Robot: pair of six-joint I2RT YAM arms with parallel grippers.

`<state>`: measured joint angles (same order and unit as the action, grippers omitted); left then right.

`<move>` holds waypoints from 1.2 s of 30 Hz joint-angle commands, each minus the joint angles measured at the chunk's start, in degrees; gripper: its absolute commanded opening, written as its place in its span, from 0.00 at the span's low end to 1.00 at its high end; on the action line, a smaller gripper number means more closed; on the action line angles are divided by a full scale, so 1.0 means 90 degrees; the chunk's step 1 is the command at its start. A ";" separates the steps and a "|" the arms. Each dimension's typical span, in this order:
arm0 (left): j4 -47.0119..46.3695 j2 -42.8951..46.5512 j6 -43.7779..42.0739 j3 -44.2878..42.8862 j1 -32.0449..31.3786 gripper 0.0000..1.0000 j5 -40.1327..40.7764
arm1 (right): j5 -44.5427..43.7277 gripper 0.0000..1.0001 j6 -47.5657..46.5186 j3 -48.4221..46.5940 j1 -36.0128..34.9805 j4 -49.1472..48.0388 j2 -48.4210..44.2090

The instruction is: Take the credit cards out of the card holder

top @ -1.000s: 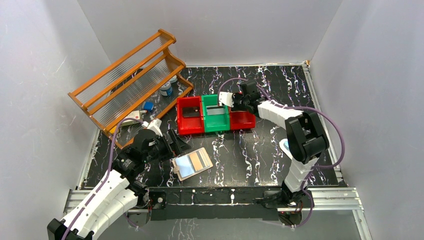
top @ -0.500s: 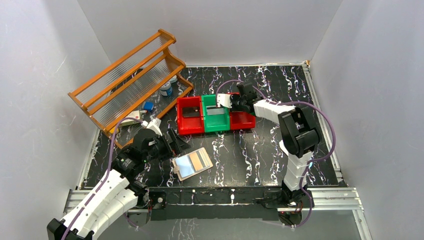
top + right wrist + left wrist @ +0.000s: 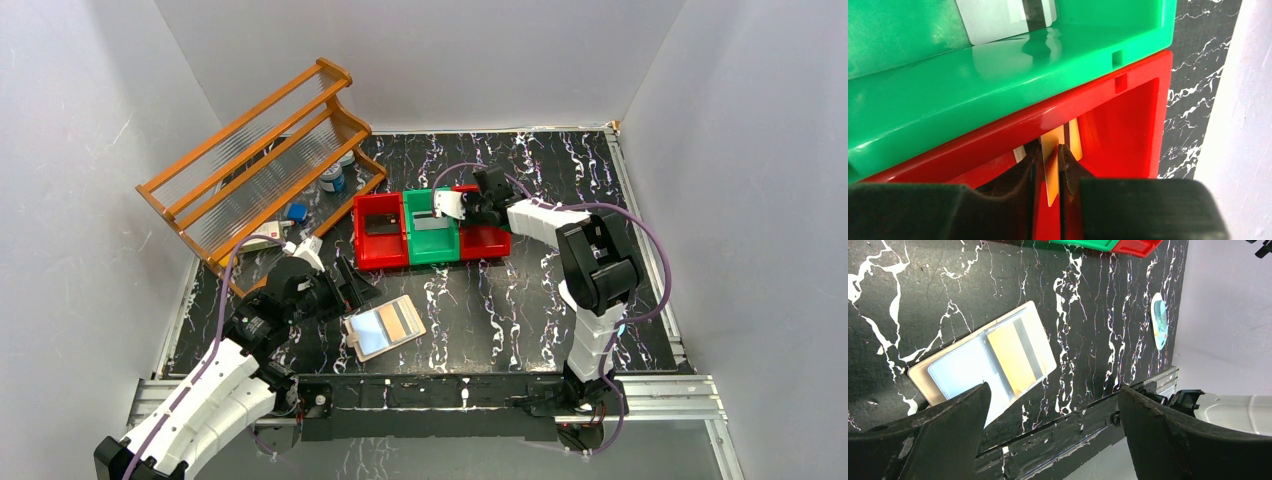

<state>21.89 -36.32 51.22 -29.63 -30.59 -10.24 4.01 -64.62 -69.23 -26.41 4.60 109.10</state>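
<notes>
The tan card holder (image 3: 385, 327) (image 3: 983, 365) lies open on the table near the front, with pale blue sleeves. An orange-gold credit card (image 3: 1010, 357) with a dark stripe sits in its right sleeve. My left gripper (image 3: 350, 285) (image 3: 1053, 390) hangs wide open just left of the holder and holds nothing. My right gripper (image 3: 470, 212) (image 3: 1049, 150) reaches into the right red bin (image 3: 1138, 115). Its jaws are slightly parted around another orange-gold card (image 3: 1050, 160) standing on edge, with a thin gap on the card's left. A silvery grey card (image 3: 432, 222) (image 3: 1003, 15) lies in the green bin (image 3: 432, 248). A dark card (image 3: 380, 224) lies in the left red bin (image 3: 380, 252).
A wooden rack (image 3: 260, 150) leans at the back left with small items (image 3: 333, 180) under it. A white-and-teal oval object (image 3: 1159, 320) lies on the table by the right arm's base. The three bins stand side by side mid-table.
The right arm lowered a little into the right red bin, and its jaws have loosened around the orange-gold card. The left arm has not moved.
</notes>
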 commanded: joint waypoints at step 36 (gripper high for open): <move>0.0888 -0.0174 0.0358 -0.0004 -0.0007 0.98 0.0555 | 0.2598 0.72 1.0710 0.1762 -0.0152 -0.0895 -0.3705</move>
<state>27.46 -37.19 53.84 -29.17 -30.59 -6.44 15.84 1.15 -58.61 -27.46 -1.58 74.96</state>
